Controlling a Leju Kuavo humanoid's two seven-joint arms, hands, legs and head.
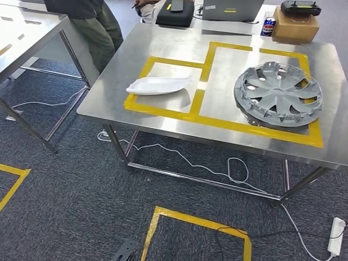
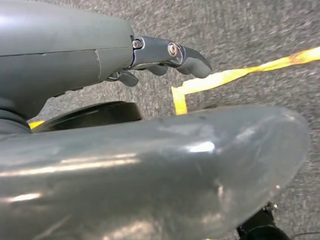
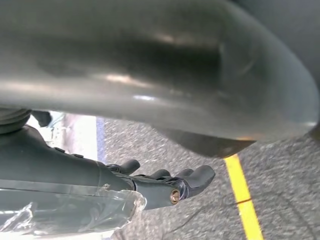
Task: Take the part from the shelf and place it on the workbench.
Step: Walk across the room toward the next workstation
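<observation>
A white curved plastic part [image 1: 157,85] lies inside the left yellow-taped square on the steel workbench [image 1: 123,92]. A grey wheel cover [image 1: 278,93] lies in the right taped rectangle. My left hand [image 2: 75,60] hangs over the carpet with its fingers [image 2: 170,52] stretched out and nothing in it. My right hand [image 3: 113,185] also hangs over the carpet, its fingers [image 3: 185,181] extended and holding nothing. Both are apart from the table's parts.
A second steel table [image 1: 24,32] stands at the left, and a person [image 1: 94,27] sits behind the gap. A cardboard box [image 1: 294,24], a soda can [image 1: 268,26] and a black case [image 1: 175,12] line the far edge. A white cable [image 1: 185,160] and power strip [image 1: 336,235] lie on the floor.
</observation>
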